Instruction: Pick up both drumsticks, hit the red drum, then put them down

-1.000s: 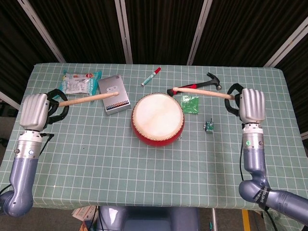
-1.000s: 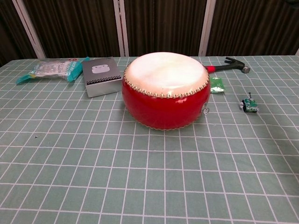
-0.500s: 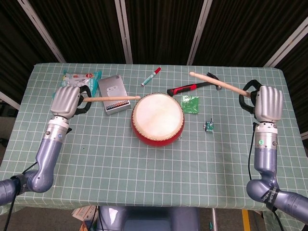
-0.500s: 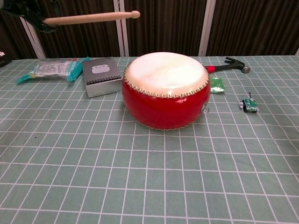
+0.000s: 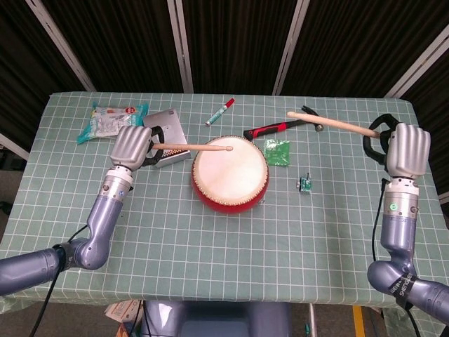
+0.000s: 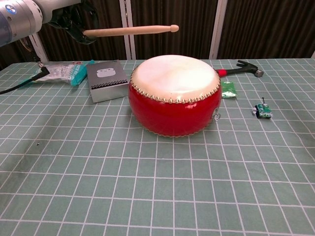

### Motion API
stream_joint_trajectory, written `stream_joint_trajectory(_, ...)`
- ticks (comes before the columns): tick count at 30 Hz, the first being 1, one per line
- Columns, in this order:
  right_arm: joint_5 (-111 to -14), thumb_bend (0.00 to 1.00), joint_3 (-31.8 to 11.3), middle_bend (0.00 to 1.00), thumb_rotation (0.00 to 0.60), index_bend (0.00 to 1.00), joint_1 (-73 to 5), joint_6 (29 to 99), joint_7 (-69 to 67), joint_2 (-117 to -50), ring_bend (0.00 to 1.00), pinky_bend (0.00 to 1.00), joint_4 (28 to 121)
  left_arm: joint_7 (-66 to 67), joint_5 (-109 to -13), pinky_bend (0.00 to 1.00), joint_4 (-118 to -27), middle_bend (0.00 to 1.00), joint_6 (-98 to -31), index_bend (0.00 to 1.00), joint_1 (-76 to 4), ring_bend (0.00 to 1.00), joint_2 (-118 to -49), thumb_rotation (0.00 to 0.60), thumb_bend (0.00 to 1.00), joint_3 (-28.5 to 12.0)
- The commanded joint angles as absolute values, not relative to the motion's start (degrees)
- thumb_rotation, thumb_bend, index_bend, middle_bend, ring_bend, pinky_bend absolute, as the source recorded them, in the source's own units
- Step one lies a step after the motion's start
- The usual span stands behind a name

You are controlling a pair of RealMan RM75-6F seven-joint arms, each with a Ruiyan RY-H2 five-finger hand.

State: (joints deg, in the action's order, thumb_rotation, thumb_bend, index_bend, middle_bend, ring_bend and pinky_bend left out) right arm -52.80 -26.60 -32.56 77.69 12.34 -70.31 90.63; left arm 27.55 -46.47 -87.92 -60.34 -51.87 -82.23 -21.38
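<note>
The chest view cuts off most of the left arm at its top left corner and shows nothing of the right arm at all, so the right side can be read from the head view alone. There the right hand (image 5: 409,149) is seen from its back, fingers curled around the butt of the right drumstick (image 5: 331,123), though the grip itself is hidden behind the knuckles; the stick slants up and away to the left, its tip by the handle of the hammer (image 5: 284,126). The left hand (image 5: 132,145) likewise shows only its back, wrapped around the left drumstick (image 5: 191,147), which lies nearly level with its tip over the pale skin of the red drum (image 5: 230,173) (in the chest view the stick (image 6: 130,30) is clearly held in the air above the drumhead, not touching it). The print on the snack packet (image 5: 106,120) and the grey box (image 5: 167,129) is too small to make out, as is the little green toy (image 5: 305,184) right of the drum. A red-capped marker (image 5: 219,112) and a green sachet (image 5: 276,152) lie beyond the drum. Everything sits on a green checked tablecloth (image 5: 231,246), backed by dark ribbed panels with pale struts.
</note>
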Motion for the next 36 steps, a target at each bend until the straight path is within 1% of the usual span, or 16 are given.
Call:
stream_joint_trajectory(1,-52.8,0.56,-26.7,0.99,0.6,0.95,-32.3,77.8,12.0,-70.2,1.0,1.0,90.6,27.2,-46.9,1.0,-85.3,1.0,-60.7,0.75,-52.6,1.0,-85.0,0.6,0.48,-20.6)
stream_joint_trajectory(3,-52.8,0.56,-26.7,0.98,0.6,0.95,-32.1,77.7,11.9,-70.1,1.0,1.0,90.4,26.4,-48.3,1.0,-83.4,1.0,-60.9,0.75,-52.6,1.0,-86.6,0.6,0.48,-19.7)
stream_joint_trajectory(5,-52.7,0.56,-26.7,0.98,0.6,0.95,-32.0,77.7,11.7,-70.0,1.0,1.0,90.2,31.6,-45.3,1.0,-81.6,1.0,-56.8,0.75,-53.5,1.0,-86.5,0.6,0.48,-16.3)
stream_joint_trajectory(6,-52.7,0.56,-26.7,0.98,0.6,0.95,-31.9,77.7,11.7,-69.9,1.0,1.0,90.2,34.0,-43.8,1.0,-81.3,1.0,-55.5,0.75,-53.9,1.0,-86.1,0.6,0.47,-15.2)
stream_joint_trajectory(7,-52.8,0.56,-26.8,0.98,0.6,0.95,-31.8,77.7,11.5,-69.8,1.0,1.0,90.3,39.4,-40.3,1.0,-81.0,1.0,-53.2,0.75,-55.1,1.0,-85.2,0.6,0.47,-13.1)
stream_joint_trajectory(9,-53.0,0.57,-26.7,0.98,0.6,0.95,-31.6,77.8,11.4,-69.6,1.0,1.0,90.4,48.2,-32.4,1.0,-82.0,1.0,-51.4,0.75,-57.8,1.0,-83.8,0.6,0.46,-11.2)
stream_joint_trajectory(10,-53.1,0.56,-26.7,0.98,0.6,0.95,-31.4,77.8,11.3,-69.4,1.0,1.0,90.5,51.1,-27.5,1.0,-83.8,1.0,-52.5,0.75,-59.3,1.0,-83.4,0.6,0.47,-11.9)
stream_joint_trajectory(11,-53.1,0.56,-26.6,0.98,0.6,0.95,-31.3,77.9,11.3,-69.3,1.0,1.0,90.6,51.2,-25.6,1.0,-85.1,1.0,-53.9,0.75,-59.8,1.0,-83.4,0.6,0.47,-13.2)
stream_joint_trajectory(13,-53.2,0.56,-26.6,0.98,0.6,0.95,-31.0,78.0,11.2,-69.1,1.0,1.0,90.8,49.8,-25.3,1.0,-87.2,1.0,-56.7,0.75,-60.2,1.0,-83.3,0.6,0.46,-15.6)
stream_joint_trajectory(19,-53.7,0.57,-26.7,0.98,0.6,0.95,-30.2,78.7,10.7,-68.6,1.0,1.0,91.9,43.2,-30.0,1.0,-94.1,1.0,-62.2,0.75,-58.7,1.0,-80.2,0.6,0.46,-19.8)
stream_joint_trajectory(21,-54.0,0.56,-26.6,0.98,0.6,0.95,-30.0,79.0,10.7,-68.5,1.0,1.0,92.4,36.9,-35.3,1.0,-95.3,1.0,-65.9,0.75,-56.9,1.0,-80.7,0.6,0.46,-21.8)
stream_joint_trajectory(24,-54.3,0.56,-26.6,0.98,0.6,0.95,-29.8,79.3,10.8,-68.3,1.0,1.0,92.8,28.7,-43.7,1.0,-95.6,1.0,-71.1,0.75,-54.1,1.0,-81.8,0.6,0.46,-23.0)
stream_joint_trajectory(29,-55.1,0.56,-26.0,0.98,0.6,0.95,-29.6,79.2,11.2,-68.3,1.0,1.0,93.3,19.4,-53.1,1.0,-97.5,1.0,-77.0,0.75,-48.7,1.0,-80.8,0.6,0.46,-21.8)
stream_joint_trajectory(33,-55.9,0.56,-24.9,0.98,0.6,0.95,-29.8,78.3,11.6,-68.8,1.0,1.0,93.4,16.6,-56.3,1.0,-100.5,1.0,-78.8,0.75,-44.4,1.0,-77.9,0.6,0.46,-19.3)
stream_joint_trajectory(36,-56.3,0.56,-24.2,0.98,0.6,0.95,-30.1,77.6,11.8,-69.6,1.0,1.0,93.4,14.5,-57.4,1.0,-102.7,1.0,-80.1,0.75,-41.4,1.0,-76.0,0.6,0.46,-18.2)
